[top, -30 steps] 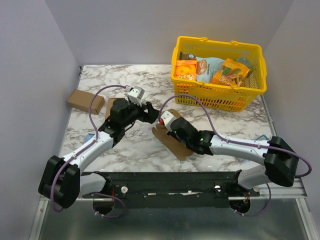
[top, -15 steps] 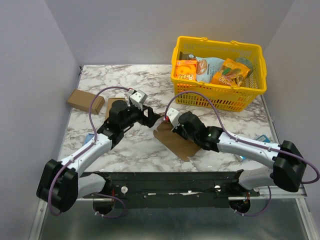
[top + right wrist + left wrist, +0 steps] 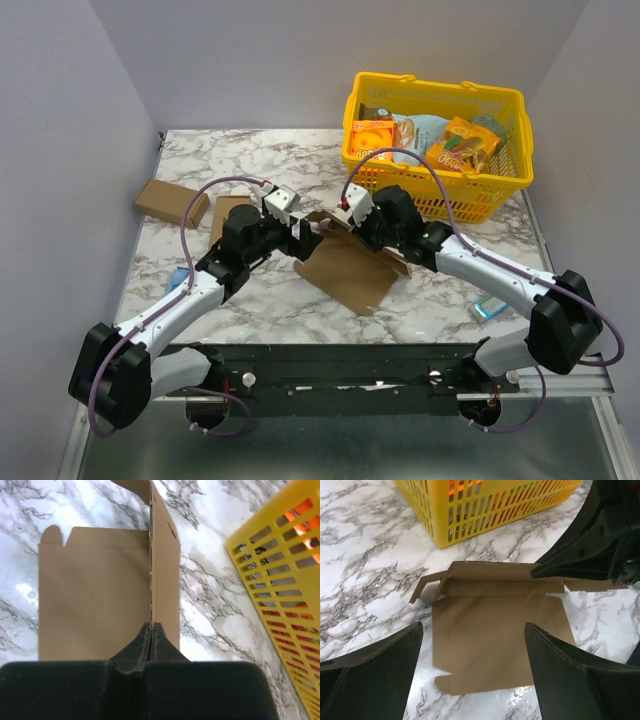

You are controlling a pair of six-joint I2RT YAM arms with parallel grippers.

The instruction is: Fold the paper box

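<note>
The paper box (image 3: 345,272) lies as a flat brown cardboard sheet in the middle of the marble table, its far panel (image 3: 502,572) creased upward. My right gripper (image 3: 348,228) is shut on the edge of that raised panel; in the right wrist view the closed fingertips (image 3: 151,628) pinch the cardboard (image 3: 90,595) seen edge-on. My left gripper (image 3: 305,240) hovers at the sheet's left side, open. In the left wrist view its fingers (image 3: 375,670) stand wide apart, with the box (image 3: 495,645) on the table beyond them and nothing held.
A yellow plastic basket (image 3: 435,190) full of snack packets stands at the back right, close behind the box (image 3: 470,510). Two small cardboard boxes (image 3: 170,202) (image 3: 228,210) lie at the left. A small blue item (image 3: 492,308) lies near the right arm.
My right gripper has moved away from the arm bases toward the basket, drawing the box with it and raising its far panel. The left gripper has shifted a little toward the arm bases.
</note>
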